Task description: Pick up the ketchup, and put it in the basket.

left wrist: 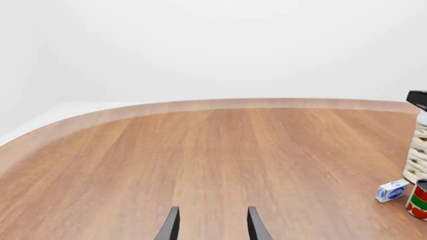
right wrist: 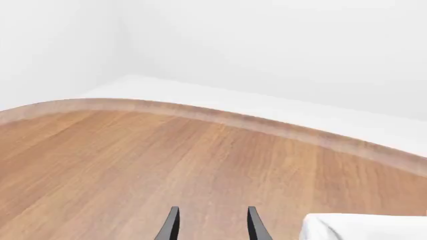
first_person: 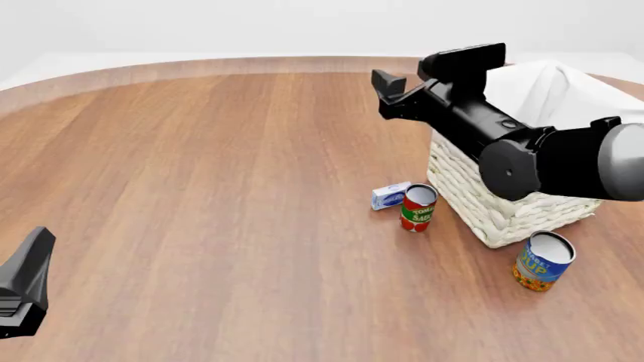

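White wicker basket (first_person: 503, 204) sits at three o'clock on the table (first_person: 222, 188); no ketchup shows anywhere, perhaps it's already inside. Right tool (right wrist: 210, 225), jaws spread and empty, hovers beside its rim. Left tool (left wrist: 210, 225), also spread, waits at seven o'clock.

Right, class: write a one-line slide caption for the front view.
Right pincer raised beside the white wicker basket; red-and-green can alongside.

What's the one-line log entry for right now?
ketchup: not visible | basket: liner visible | right gripper: open, empty, beside basket | left gripper: open, empty
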You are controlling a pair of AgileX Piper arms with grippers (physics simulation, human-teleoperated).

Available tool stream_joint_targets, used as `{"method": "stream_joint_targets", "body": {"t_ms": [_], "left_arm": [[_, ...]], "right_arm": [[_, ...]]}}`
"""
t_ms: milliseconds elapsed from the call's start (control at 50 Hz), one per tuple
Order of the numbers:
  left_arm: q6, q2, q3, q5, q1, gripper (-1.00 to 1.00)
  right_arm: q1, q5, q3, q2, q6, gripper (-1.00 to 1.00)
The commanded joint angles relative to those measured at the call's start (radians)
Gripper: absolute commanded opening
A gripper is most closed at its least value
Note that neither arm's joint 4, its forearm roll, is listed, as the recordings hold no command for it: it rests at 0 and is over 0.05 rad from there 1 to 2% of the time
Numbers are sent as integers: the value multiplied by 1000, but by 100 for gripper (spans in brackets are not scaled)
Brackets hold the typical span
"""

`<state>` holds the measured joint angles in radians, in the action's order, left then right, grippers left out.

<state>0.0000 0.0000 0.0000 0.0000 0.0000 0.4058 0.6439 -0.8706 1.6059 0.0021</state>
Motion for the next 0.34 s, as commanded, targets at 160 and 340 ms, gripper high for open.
{"method": "stream_joint_targets", "body": {"t_ms": [160, 340], "left_arm": [[0, 0, 0, 0, 0, 100], [0, 0, 0, 0, 0, 100]], "right_arm": [[208, -20, -21, 49, -57, 100], [362, -38, -14, 69, -73, 100]]}}
